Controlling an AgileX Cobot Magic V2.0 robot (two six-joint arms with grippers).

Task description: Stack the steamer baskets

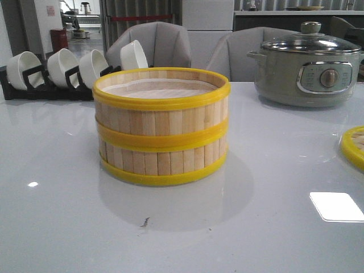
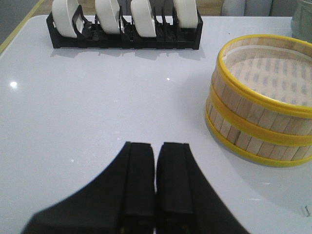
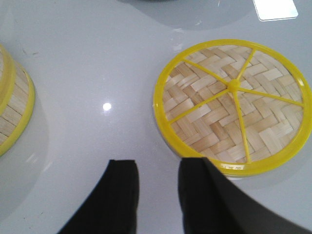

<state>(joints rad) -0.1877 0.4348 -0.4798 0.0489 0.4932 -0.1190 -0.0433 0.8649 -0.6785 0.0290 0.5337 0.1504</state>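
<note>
Two steamer baskets (image 1: pixel 162 126) stand stacked one on the other at the table's middle, bamboo-slat walls, yellow rims, pale liner in the top one. The stack also shows in the left wrist view (image 2: pixel 263 105) and at the edge of the right wrist view (image 3: pixel 14 105). The woven yellow-rimmed lid (image 3: pixel 233 105) lies flat on the table to the right, its edge showing in the front view (image 1: pixel 354 147). My left gripper (image 2: pixel 156 151) is shut and empty, above bare table left of the stack. My right gripper (image 3: pixel 157 168) is open and empty, well above the table, short of the lid.
A black rack with white bowls (image 1: pixel 54 71) stands at the back left, also in the left wrist view (image 2: pixel 124 24). A grey electric pot with a glass lid (image 1: pixel 307 71) stands at the back right. Grey chairs are behind the table.
</note>
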